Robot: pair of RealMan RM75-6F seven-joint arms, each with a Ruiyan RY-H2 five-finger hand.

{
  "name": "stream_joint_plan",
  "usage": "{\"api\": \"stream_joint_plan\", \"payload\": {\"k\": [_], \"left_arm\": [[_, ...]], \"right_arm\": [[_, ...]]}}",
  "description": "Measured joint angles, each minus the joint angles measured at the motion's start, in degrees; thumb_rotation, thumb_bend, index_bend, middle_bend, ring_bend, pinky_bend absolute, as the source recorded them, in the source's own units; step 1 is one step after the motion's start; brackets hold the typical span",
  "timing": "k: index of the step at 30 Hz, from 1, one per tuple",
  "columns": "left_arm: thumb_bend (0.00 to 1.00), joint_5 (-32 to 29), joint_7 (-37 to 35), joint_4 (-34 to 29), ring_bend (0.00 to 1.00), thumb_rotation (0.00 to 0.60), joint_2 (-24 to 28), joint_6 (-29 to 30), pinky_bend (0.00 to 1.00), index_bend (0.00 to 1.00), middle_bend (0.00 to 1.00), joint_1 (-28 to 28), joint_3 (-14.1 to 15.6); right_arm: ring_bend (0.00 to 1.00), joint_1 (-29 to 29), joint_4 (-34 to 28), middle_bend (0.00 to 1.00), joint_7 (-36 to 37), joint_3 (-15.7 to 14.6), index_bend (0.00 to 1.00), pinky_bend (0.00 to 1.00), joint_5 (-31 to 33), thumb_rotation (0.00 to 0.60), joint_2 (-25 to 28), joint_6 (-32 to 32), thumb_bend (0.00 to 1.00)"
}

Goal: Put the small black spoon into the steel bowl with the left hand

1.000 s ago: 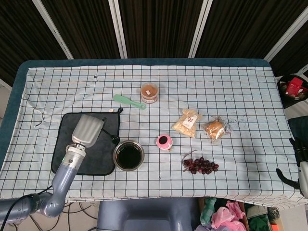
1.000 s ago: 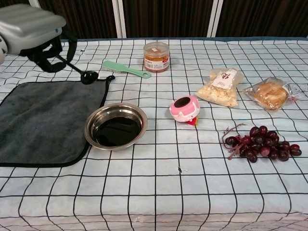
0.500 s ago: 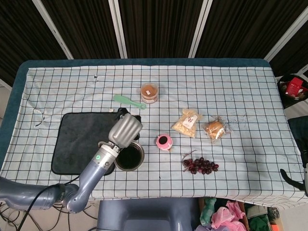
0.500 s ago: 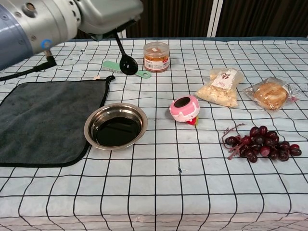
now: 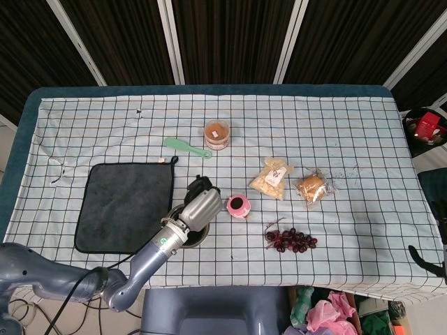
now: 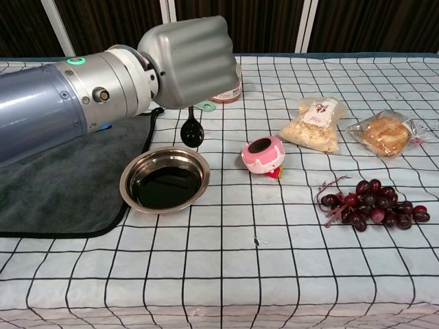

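My left hand [image 6: 193, 63] hangs above the steel bowl [image 6: 164, 180] and holds the small black spoon [image 6: 191, 130] by its handle. The spoon points down, its round head just above the bowl's far rim. In the head view the left hand [image 5: 200, 209] covers most of the bowl [image 5: 183, 239], and the spoon is hidden under the fingers. Of my right hand only a dark fingertip [image 5: 427, 257] shows at the right edge of the head view, too little to read its state.
A dark grey cloth [image 5: 124, 206] lies left of the bowl. A green brush [image 5: 186, 147] and a jar [image 5: 217, 134] sit behind it. To the right are a pink cup [image 6: 263, 155], a snack bag [image 6: 315, 123], a wrapped bun [image 6: 386, 134] and grapes [image 6: 371, 203].
My left hand has carried the spoon from above the cloth rightward to over the bowl, and the spoon now hangs lower, near the bowl's rim.
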Motion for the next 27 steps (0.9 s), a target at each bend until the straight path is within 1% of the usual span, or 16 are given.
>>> {"api": "stream_joint_plan", "payload": {"k": [8,14,27], "left_arm": [[0.47,0.8,-1.9,0.8,0.88,0.600,-0.1,-0.4,0.78,0.70,0.91,1.2,3.6],[0.47,0.6,-2.5,2.8,0.88,0.600,-0.6,-1.0,0.78,0.70,0.91,1.7,4.9],[0.47,-1.0,-3.3,7.9,0.88,0.600,-3.6,-2.8,0.78,0.70,0.91,2.2,6.5]], "right_arm": [[0.10,-0.1,-0.1,0.01,-0.1,0.0,0.00,0.22,0.1,0.600,0.0,0.0,0.23],[0.10,-0.1,-0.2,0.01,-0.1,0.1,0.00,0.22,0.1,0.600,0.1,0.0,0.23],[0.10,-0.2,-0.2,0.01,-0.1,0.1,0.00,0.22,0.1,0.600,0.1,0.0,0.23]]}}
